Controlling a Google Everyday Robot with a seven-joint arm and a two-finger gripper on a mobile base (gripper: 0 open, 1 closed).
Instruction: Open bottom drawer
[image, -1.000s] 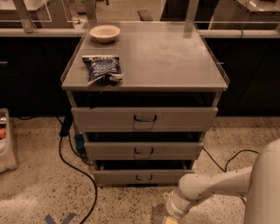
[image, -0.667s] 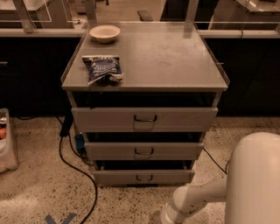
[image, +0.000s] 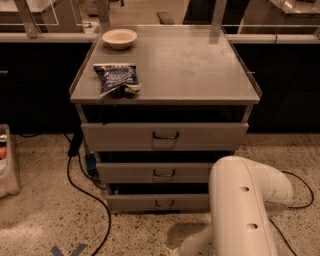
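— Where is the bottom drawer (image: 145, 202) found?
— Lowest in the cabinet (image: 165, 65); its long axis is laid left to right and its front is turned toward the camera.
— And the gripper (image: 182, 249)?
— Low before the cabinet, right of centre; its grip cannot be told.

Looks like a lab or test workspace, not a home: speckled terrazzo floor (image: 40, 210), loose black cable (image: 107, 220) trailing beside a grey metal drawer cabinet (image: 165, 75), blue tape cross (image: 67, 248) marking the floor, dark under-counter cabinets (image: 30, 85) behind. Cannot see the gripper, hidden past the lower edge beneath the white robot arm (image: 245, 200).
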